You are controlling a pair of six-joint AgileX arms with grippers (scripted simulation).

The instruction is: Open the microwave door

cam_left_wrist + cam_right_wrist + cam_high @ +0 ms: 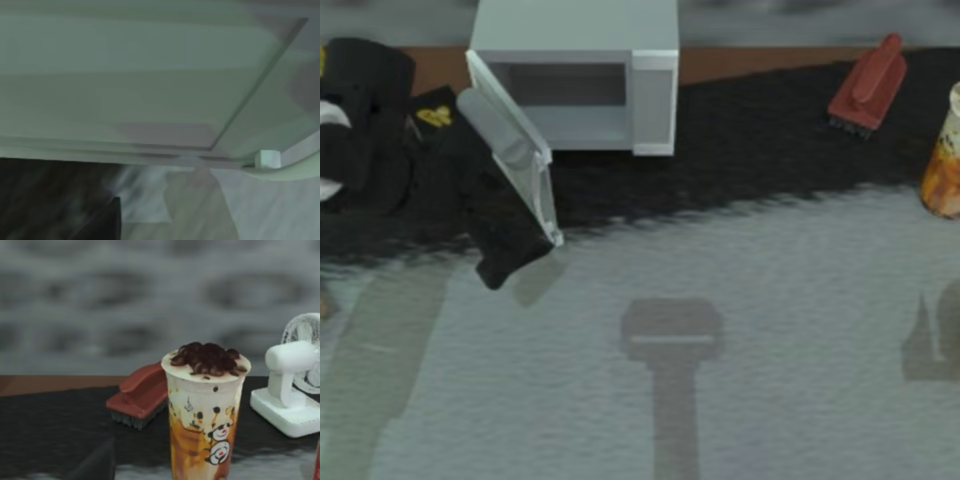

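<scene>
At the bench's [740, 330] twelve o'clock edge, our boxy silver-white microwave [582, 70] stands with its silver-framed, grey-windowed door [512, 150] swung toward five o'clock. Our left gripper [515, 245] sits at the door's free edge; whether its jaws are spread or pinching, we cannot tell.

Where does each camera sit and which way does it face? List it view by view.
Top view: above the table, looking down on the microwave, its open door, and the left arm.
Left wrist view: close against the door; a dark finger shows.
Right wrist view: low, facing a drink cup, brush and fan.
Top and right wrist views share the brush and cup.
</scene>
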